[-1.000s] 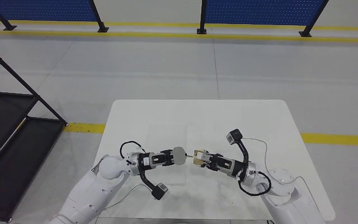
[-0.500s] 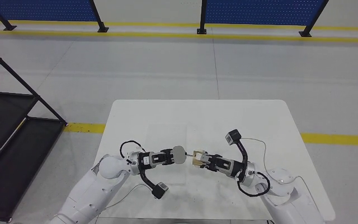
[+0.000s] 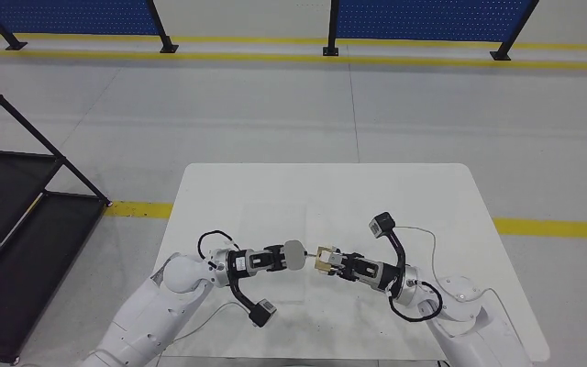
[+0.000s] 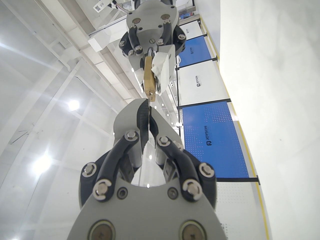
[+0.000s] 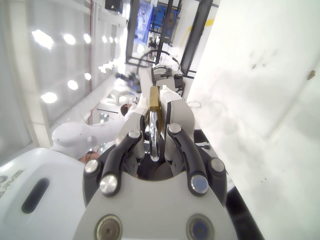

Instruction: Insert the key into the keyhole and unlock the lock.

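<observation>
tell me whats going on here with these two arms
The robot holds a thin metal key against a brass padlock, both off the surface of the white table. The left end effector is shut on the key, and the right end effector is shut on the padlock, shackle towards its own wrist. The key's tip sits at the padlock's keyhole end; how deep it goes cannot be told.

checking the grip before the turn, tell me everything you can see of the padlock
The padlock is small, with a brass-coloured body and a silvery shackle. The right gripper holds it above the table, jaws shut on its flat sides, shackle toward the wrist. Its keyhole end faces the left gripper, whose key tip meets it.
</observation>
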{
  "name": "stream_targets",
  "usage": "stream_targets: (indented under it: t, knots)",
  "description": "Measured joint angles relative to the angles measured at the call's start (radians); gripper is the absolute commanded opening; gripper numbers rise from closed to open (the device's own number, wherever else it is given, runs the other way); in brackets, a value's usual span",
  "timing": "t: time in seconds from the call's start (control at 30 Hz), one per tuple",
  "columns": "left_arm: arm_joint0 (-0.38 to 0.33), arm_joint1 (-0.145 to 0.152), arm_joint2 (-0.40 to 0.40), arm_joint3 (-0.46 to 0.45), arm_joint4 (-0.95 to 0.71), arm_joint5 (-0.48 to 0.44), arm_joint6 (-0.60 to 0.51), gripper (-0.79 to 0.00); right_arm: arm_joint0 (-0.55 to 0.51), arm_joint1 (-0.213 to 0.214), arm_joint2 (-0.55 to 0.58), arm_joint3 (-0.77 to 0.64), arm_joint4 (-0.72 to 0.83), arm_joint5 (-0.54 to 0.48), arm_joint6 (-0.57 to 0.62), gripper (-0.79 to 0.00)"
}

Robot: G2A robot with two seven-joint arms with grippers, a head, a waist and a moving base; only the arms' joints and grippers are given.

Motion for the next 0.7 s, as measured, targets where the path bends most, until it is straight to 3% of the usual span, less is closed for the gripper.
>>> stream_targets:
  t: [0.7]
  knots:
    - [-0.015, -0.001, 0.020, 0.012, -0.037, -0.017, 0.044, -0.785, 0.008, 0.003, -0.008, 0.005, 0.006, -0.010, 0.016, -0.785]
